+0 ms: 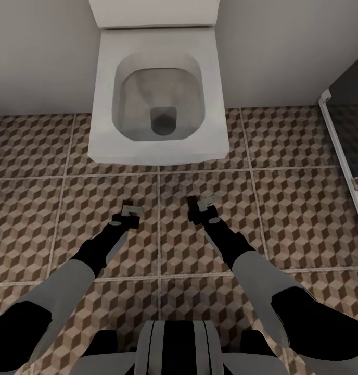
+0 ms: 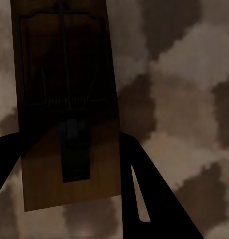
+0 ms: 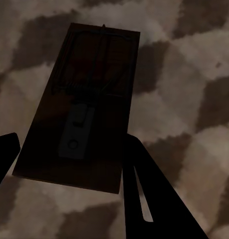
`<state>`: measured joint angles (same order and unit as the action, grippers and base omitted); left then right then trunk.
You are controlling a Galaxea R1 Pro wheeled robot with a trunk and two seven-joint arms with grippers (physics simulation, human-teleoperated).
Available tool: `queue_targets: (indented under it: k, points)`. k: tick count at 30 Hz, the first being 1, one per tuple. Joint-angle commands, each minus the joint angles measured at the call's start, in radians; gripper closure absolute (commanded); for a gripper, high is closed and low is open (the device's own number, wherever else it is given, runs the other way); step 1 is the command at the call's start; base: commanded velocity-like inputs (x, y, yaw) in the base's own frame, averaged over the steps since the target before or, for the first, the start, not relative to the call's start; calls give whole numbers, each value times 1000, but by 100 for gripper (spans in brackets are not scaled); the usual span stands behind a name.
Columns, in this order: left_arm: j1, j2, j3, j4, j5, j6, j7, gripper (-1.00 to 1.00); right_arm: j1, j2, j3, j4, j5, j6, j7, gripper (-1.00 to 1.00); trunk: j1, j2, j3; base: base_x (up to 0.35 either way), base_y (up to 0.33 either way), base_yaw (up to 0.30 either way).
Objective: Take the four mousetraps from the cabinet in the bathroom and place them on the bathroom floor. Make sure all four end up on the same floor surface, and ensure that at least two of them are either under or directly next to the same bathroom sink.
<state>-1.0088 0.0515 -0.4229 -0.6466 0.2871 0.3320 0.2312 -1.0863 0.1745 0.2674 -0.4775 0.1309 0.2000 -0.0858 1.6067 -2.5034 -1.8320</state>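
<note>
Two arms reach forward in our head view, over the brown-and-beige tiled floor [image 1: 283, 208] in front of a white square toilet [image 1: 158, 99]. Our left end effector [image 1: 131, 210] and right end effector [image 1: 200, 203] each carry a small flat piece at the tip, just short of the toilet's front edge. A glass panel with a white frame [image 1: 343, 151] stands at the right.

From our left wrist, a tan mousetrap [image 2: 69, 109] sits clamped between the dark fingers [image 2: 149, 199], above the tiles.

From our right wrist, a second mousetrap [image 3: 82, 109], in shadow, is likewise held between the fingers [image 3: 144, 194].
</note>
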Motion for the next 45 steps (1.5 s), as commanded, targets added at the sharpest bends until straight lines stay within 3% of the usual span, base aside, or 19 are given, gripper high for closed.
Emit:
queue_targets:
  k: [1, 18, 19, 20, 21, 25, 45]
  points:
    - [-1, 2, -8, -2, 11, 4, 10, 100, 0, 0, 4, 4, 3, 7, -6, 100, 0, 0, -1, 18, 0, 0]
    - [-1, 1, -8, -3, 11, 3, 11, 100, 0, 0, 4, 4, 3, 7, -6, 100, 0, 0, -1, 45, 0, 0]
    - [-1, 1, -8, -3, 11, 0, 11, -100, 0, 0, 4, 4, 3, 7, -6, 100, 0, 0, -1, 0, 0, 0]
    - [-1, 1, -8, -3, 11, -7, 12, -100, 0, 0, 4, 5, 3, 7, -6, 100, 0, 0, -1, 0, 0, 0]
    - [-1, 1, -8, -2, 11, -18, 12, -100, 0, 0, 5, 5, 3, 6, -6, -100, 0, 0, -1, 0, 0, 0]
    - [0, 1, -10, -1, 11, -53, 15, -100, 0, 0, 6, 4, 3, -2, -6, -100, 0, 0, -1, 0, 0, 0]
    - [0, 1, -10, -1, 11, -58, 16, -100, 0, 0, 6, 4, 3, -4, -6, -100, 0, 0, -1, -22, 0, 0]
